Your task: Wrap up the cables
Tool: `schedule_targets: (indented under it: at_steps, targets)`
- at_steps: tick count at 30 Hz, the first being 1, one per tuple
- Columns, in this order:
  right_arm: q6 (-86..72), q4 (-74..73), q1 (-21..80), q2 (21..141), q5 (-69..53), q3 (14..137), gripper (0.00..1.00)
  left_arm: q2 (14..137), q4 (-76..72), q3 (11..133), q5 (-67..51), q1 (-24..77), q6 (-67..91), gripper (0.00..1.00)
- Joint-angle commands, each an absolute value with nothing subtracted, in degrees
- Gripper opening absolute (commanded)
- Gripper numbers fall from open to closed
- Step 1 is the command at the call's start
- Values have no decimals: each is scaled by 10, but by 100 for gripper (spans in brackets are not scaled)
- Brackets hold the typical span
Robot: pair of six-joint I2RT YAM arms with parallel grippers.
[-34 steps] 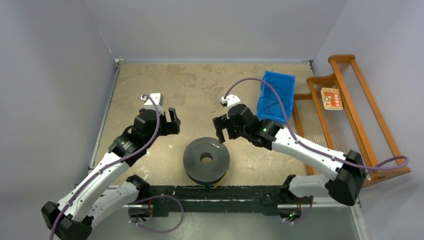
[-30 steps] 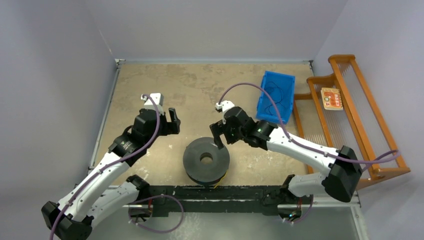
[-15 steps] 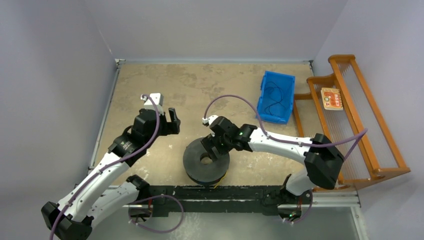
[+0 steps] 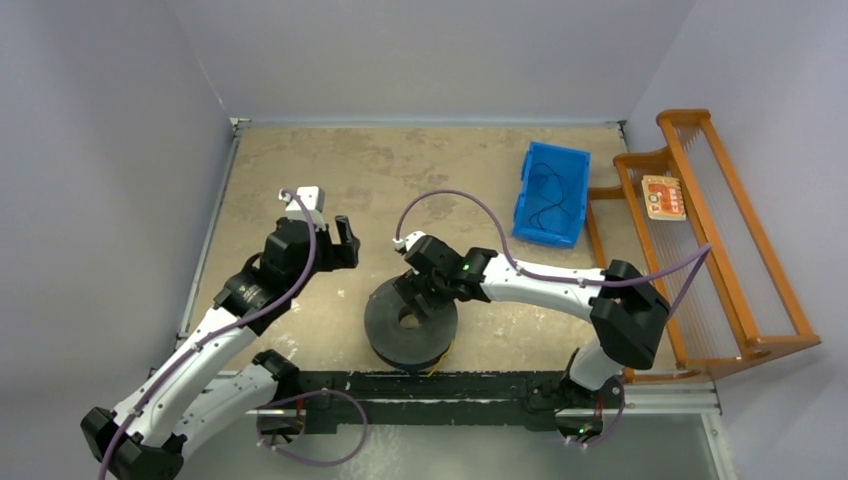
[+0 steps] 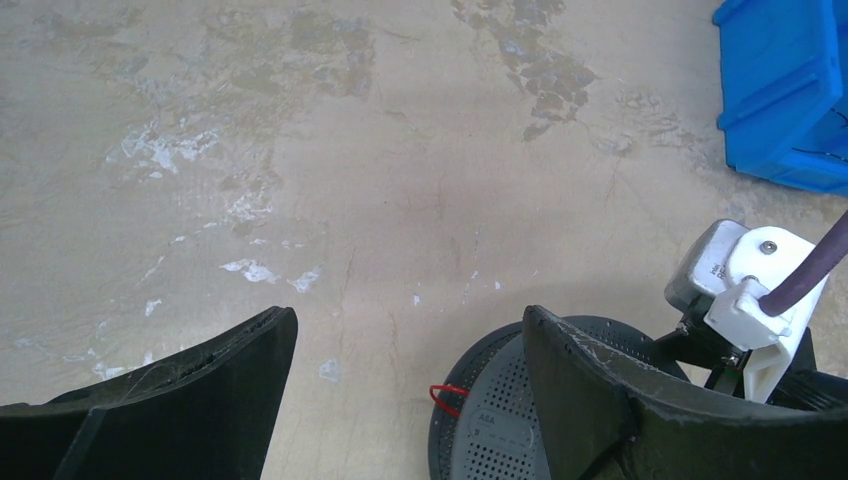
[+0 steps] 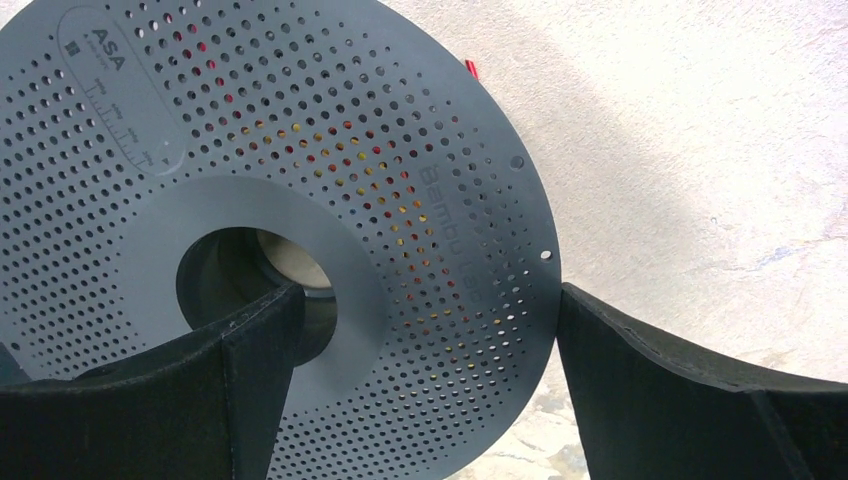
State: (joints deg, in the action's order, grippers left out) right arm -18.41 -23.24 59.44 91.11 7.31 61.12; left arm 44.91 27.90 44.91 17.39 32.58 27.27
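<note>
The spool point(image 4: 411, 322) lay flat near the middle of the bench's point(image 4: 400, 170) near edge, its perforated top flange facing up. The cables point(image 6: 400, 215) showed as red, yellow and orange specks through the flange holes in the right wrist view, wound inside the spool. A red loop point(image 5: 447, 395) poked out at the rim on the spool's left side, and a bit of yellow point(image 4: 447, 350) showed under the near right rim. One black strand point(image 4: 545, 200) lay loose in the blue bin point(image 4: 556, 150) near the far right corner.

The right gripper point(image 4: 418, 292) hung over the far part of the spool with its jaws spread wide. One finger point(image 6: 150, 400) stood over the hub hole and the other point(image 6: 700, 390) just outside the rim. I could not tell whether either touched the flange.

The left gripper point(image 4: 345, 240) hovered left of the spool, toward the left edge, also open and holding nothing, with bare bench between its fingers point(image 5: 180, 400). A wooden rack point(image 4: 700, 220) stood along the right edge.
</note>
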Motion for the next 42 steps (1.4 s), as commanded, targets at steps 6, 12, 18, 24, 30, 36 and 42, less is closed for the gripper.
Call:
schedule_targets:
  at_steps: [6, 12, 18, 24, 30, 36, 42]
  targets:
    - [-193, -256, 606, 926, 118, 652, 90, 436, 258, 460, 177, 321, 271, 83]
    - [-192, -267, 608, 945, 132, 672, 84, 435, 259, 460, 177, 322, 271, 83]
    - [-205, -271, 609, 952, 147, 687, 70, 431, 260, 460, 177, 321, 271, 83]
    - [-215, -279, 608, 953, 166, 690, 53, 425, 261, 460, 180, 322, 271, 83]
    - [-219, -252, 574, 948, 175, 679, 49, 424, 261, 459, 177, 322, 272, 83]
    - [-215, -215, 520, 935, 150, 668, 47, 423, 263, 458, 177, 322, 274, 83]
    - [-205, -184, 469, 933, 153, 666, 47, 421, 263, 458, 177, 322, 276, 83]
